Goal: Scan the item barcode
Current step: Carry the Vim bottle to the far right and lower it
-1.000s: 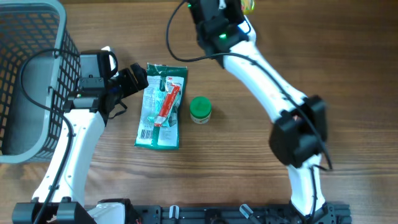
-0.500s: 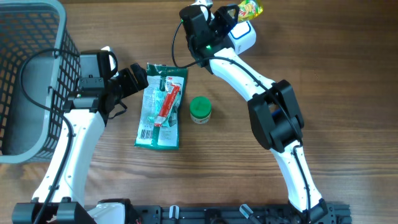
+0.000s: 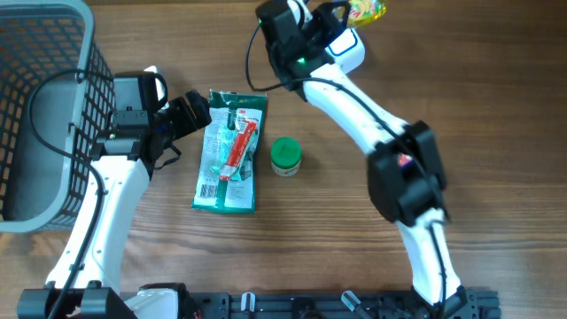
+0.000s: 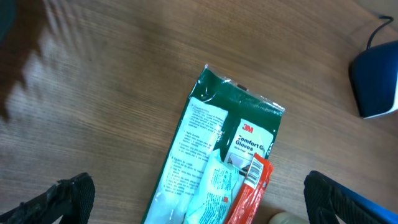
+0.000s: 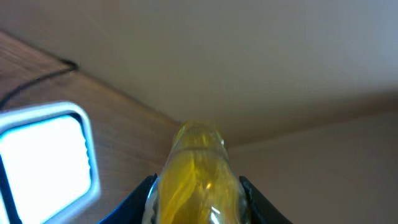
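The right claw (image 5: pixel 196 198) pinches a glossy yellow pack (image 3: pixel 366 11), rounded and slick, with its dark fingers (image 5: pixel 149 190) pressed against both sides. The pack hangs at the far edge of the wood-grain worktop (image 3: pixel 496 133), just beside the scanner (image 3: pixel 344 50), a smooth white box with rounded corners. In the right wrist view the scanner's flat window glows pale.

The left claw (image 3: pixel 184 126) is spread wide and grips nothing. It sits over the far end of a flat green and white plastic glove packet (image 3: pixel 229 152). A thin red-orange sachet (image 3: pixel 241 146) lies along the top of that crinkled packet. A small round jar with a green lid (image 3: pixel 285 154) stands just beside it. A grey plastic mesh basket (image 3: pixel 92 62) sits at the left.
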You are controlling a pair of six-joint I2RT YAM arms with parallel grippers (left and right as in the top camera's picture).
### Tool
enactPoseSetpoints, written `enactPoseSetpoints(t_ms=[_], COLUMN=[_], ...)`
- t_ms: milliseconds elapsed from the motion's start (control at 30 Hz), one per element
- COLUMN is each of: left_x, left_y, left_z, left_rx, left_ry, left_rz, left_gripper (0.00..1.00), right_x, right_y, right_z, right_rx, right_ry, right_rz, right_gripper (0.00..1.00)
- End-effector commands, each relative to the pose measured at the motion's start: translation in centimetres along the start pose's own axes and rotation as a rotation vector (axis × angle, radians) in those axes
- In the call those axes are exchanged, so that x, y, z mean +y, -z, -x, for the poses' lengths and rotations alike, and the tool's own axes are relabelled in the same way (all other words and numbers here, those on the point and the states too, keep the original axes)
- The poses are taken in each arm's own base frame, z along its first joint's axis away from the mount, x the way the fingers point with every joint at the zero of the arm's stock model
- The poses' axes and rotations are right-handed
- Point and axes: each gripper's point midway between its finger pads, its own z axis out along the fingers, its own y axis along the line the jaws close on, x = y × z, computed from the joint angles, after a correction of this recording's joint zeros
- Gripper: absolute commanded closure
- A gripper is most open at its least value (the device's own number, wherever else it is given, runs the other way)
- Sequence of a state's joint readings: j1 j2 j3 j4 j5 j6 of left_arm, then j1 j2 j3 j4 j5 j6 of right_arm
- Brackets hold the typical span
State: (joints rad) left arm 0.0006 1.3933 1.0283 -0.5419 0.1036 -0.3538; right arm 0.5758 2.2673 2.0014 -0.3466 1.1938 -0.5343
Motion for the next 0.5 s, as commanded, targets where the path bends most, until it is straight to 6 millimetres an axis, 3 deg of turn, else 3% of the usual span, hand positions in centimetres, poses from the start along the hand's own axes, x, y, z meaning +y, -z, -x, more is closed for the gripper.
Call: enactPoseSetpoints(t_ms=[0, 100, 200, 333, 467], left_x=[-0.5, -0.5, -0.5, -0.5, -0.5], left_y=[0.7, 0.7, 0.7, 0.7, 0.7], left_z=[0.9, 0.9, 0.9, 0.9, 0.9], left_rx=[-0.027, -0.027, -0.027, -0.027, -0.027], left_ry=[-0.006, -0.006, -0.006, -0.006, -0.006], left_rz=[-0.022, -0.022, -0.022, -0.021, -0.022], left_gripper=[0.0, 0.0, 0.0, 0.0, 0.0], right_x=[-12.0, -12.6, -14.4, -18.1, -19.2], right_y=[5.5, 8.9, 10.6, 10.0, 9.1], right_z=[-0.1, -3.8, -8.1, -15.0, -19.6], right_rx=[-0.053, 0.03, 0.182, 0.381, 0.525], right_ry=[-0.425, -0.624, -0.775, -0.872, -0.856], right_rz=[0.093, 0.448, 0.61, 0.553, 0.517], right_gripper=[0.77, 0.83, 0.87, 0.89, 0.89])
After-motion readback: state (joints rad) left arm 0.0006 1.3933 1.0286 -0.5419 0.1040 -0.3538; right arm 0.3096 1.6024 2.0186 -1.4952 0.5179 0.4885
